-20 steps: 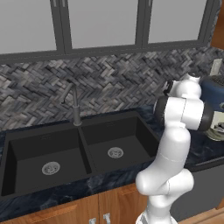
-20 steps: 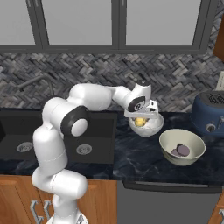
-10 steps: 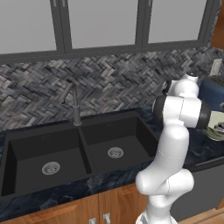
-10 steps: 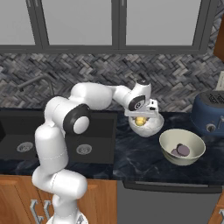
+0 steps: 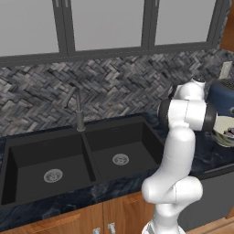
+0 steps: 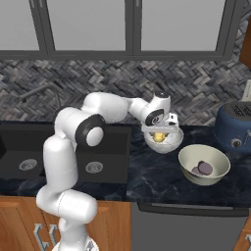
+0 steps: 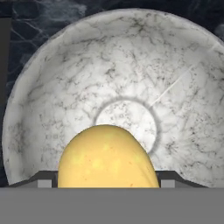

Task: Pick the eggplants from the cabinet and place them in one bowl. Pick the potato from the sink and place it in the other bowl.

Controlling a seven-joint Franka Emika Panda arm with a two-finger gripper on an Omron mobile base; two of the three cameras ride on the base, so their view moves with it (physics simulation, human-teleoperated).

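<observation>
Right base view shows a dark blue-black marbled stone counter (image 6: 147, 176) running under a grey herringbone-tiled backsplash (image 6: 196, 93) and a row of frosted glass-fronted wall cabinets (image 6: 88, 24), with warm brown wooden base cabinets (image 6: 19, 220) below. Set into the counter on the left is the black double-basin sink (image 5: 68, 160) with round steel drains and a dark grey curved tap (image 5: 75, 107). At the right end stands a rounded dark navy-blue appliance (image 6: 235, 128). The white arm reaches out over the counter, and its jaws (image 6: 159, 136) hang over a white grey-veined marble bowl (image 6: 172, 143) just right of the sink. They hold the yellow-tan knobbly potato (image 6: 158, 138) between them, narrowed onto its sides, low inside the bowl's rim. Hand view puts the potato (image 7: 107, 157) right in front of the camera as a rounded egg shape; its long axis runs up the picture, its blunt end pointing toward the bowl's round base ring (image 7: 127, 120). Just beside the marble bowl, nearer the front edge, sits the pale cream round bowl (image 6: 215, 171) with two dark purplish-grey eggplants (image 6: 202, 168) lying inside it, touching each other.
</observation>
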